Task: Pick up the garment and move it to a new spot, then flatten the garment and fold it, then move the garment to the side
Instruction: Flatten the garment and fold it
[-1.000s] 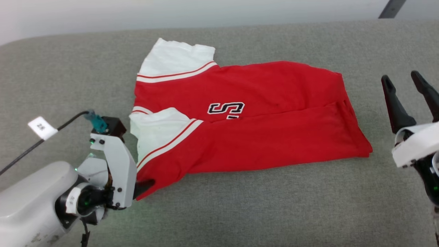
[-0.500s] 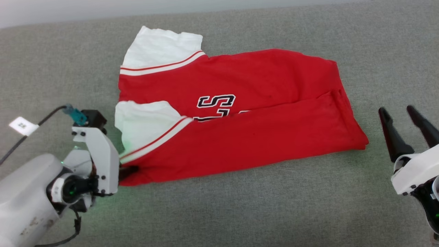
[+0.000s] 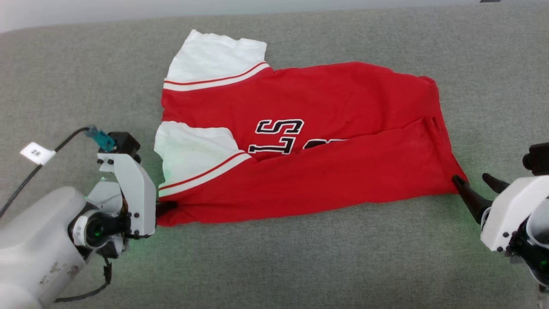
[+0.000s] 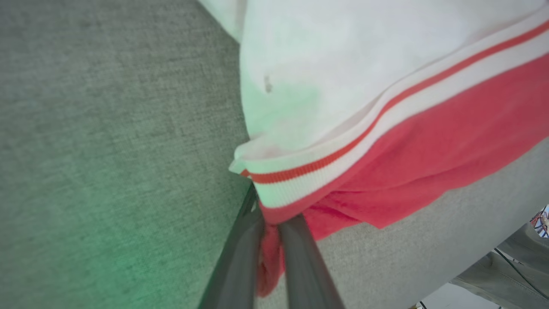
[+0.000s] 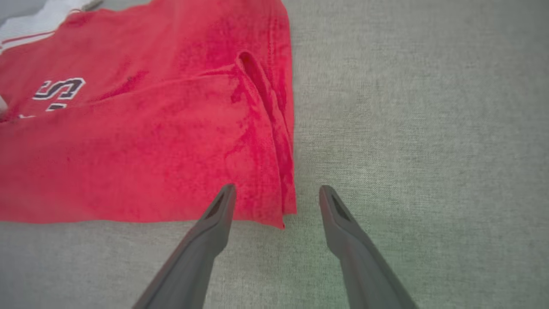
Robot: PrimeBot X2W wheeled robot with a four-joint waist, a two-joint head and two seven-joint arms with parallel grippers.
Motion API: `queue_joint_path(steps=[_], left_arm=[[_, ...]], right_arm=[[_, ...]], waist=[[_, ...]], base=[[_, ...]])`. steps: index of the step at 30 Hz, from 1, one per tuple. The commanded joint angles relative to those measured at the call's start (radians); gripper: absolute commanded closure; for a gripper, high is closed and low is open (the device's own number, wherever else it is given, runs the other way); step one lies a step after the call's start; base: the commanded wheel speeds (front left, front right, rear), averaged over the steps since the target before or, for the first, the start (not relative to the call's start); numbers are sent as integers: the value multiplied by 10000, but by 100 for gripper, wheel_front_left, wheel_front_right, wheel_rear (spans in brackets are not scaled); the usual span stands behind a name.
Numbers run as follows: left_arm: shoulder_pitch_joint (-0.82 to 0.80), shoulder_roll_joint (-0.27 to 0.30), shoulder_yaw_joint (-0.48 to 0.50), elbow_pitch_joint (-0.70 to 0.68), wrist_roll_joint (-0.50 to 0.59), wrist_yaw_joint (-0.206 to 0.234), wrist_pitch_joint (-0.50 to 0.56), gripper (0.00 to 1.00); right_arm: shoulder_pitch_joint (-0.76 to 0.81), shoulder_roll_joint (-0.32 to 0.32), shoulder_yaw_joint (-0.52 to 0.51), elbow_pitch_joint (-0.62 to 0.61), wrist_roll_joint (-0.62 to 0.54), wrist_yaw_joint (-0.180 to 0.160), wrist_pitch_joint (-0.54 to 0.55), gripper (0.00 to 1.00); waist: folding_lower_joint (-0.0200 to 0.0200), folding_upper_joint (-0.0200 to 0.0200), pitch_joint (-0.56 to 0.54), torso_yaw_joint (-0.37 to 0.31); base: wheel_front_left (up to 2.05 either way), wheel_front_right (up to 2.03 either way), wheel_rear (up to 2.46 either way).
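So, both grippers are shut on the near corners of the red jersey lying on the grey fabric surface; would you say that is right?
Not quite. The left gripper is shut on its near corner of the garment, but the right gripper is open, its fingers apart with the other near corner lying between them on the grey fabric surface. The right wrist view shows this.

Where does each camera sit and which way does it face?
Head view: on the robot's head, looking forward and down at the garment on the grey padded surface; left gripper at lower left, right gripper at lower right.
Left wrist view: on the left wrist, looking along its jaws, shut on a red corner of the garment.
Right wrist view: on the right wrist, looking along open jaws, a near corner of the garment between them.
Shared: both wrist views show the garment, from opposite ends.
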Motion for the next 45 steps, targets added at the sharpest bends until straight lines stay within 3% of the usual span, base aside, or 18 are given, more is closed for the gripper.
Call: queue_joint_path(steps=[1, 8, 9, 10, 17, 23, 35, 40, 45], left_arm=[[317, -331, -242, 167, -21, -19, 13, 100], [172, -567, -181, 400, -5, -187, -68, 100], [139, -593, -180, 440, 7, -216, -81, 100], [115, -622, -176, 467, 34, -217, -91, 100], [23, -642, -91, 642, -37, -209, -45, 100], [181, -21, -112, 118, -221, 109, 491, 100], [797, 1856, -195, -3144, -140, 1532, 880, 100], [1432, 2443, -287, -4514, -256, 2174, 665, 100], [2071, 2709, -416, -5260, -386, 2525, 408, 100]], right_arm=[[-255, -46, 41, 301, -75, -15, 239, 0], [-1418, -130, 566, 2070, -200, -15, 1158, 0], [-1602, -146, 687, 2335, -173, -15, 1273, 10], [-1757, -178, 778, 2592, -128, -15, 1391, 100], [-2391, -382, 1045, 3576, -116, -16, 1718, 100], [-2330, -907, 1293, 3347, 83, -18, 2168, 100], [-1239, -1874, 1370, 1754, 639, -18, 3805, 100], [-186, -1839, 1055, 684, 770, -18, 4405, 100], [771, -1515, 629, -162, 739, -18, 4708, 100]], waist=[[0, 0, 7, 69], [0, 0, 42, 264], [0, 0, 46, 291], [0, 0, 54, 322], [0, 0, 52, 467], [0, 0, -137, 478], [0, 0, -387, 540], [0, 0, -391, 567], [0, 0, -294, 558]], base=[[0, 0, 0], [0, 0, 0], [0, 0, 0], [0, 0, 0], [0, 0, 0], [0, 0, 0], [0, 0, 0], [0, 0, 0], [0, 0, 0]])
